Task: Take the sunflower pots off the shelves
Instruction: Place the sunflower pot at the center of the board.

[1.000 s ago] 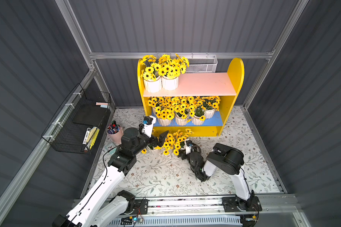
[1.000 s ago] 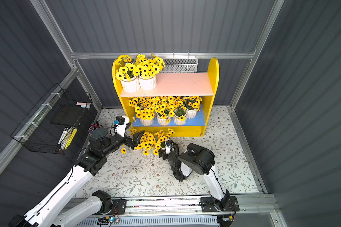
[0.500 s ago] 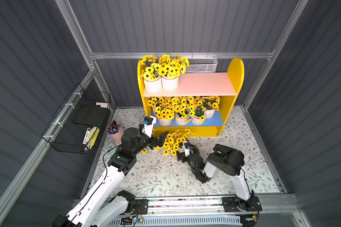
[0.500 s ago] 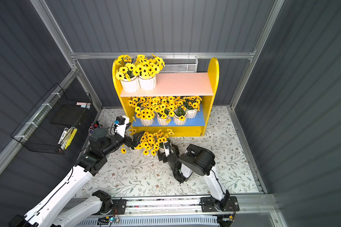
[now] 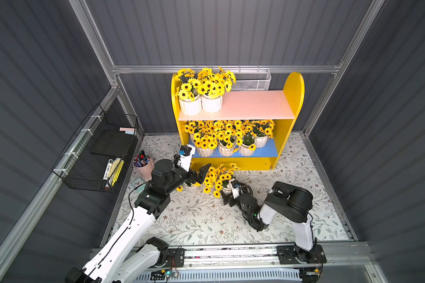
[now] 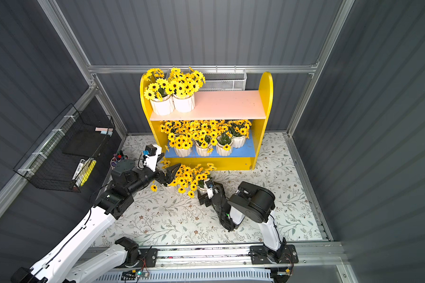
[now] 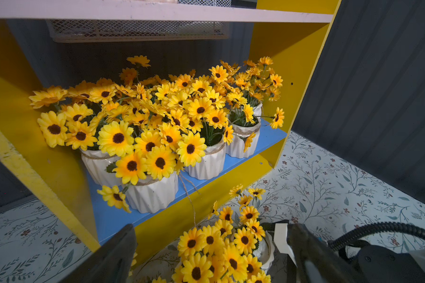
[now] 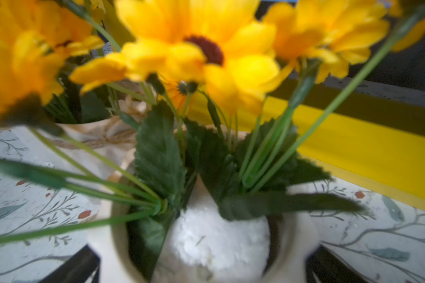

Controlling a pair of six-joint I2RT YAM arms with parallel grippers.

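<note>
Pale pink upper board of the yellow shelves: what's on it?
Two white ribbed sunflower pots, side by side at the end nearer the black wire rack; rest bare. Blooms cover the corner behind them.

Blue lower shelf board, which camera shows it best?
The left wrist view: the blue lower board is close, its front edge and the sunflower pots standing on it clear. Both top views show only a narrow strip of it. The right wrist view shows none.

Lab test booth — grey walls (image 5: 231,31), aluminium frame (image 5: 226,69).
</note>
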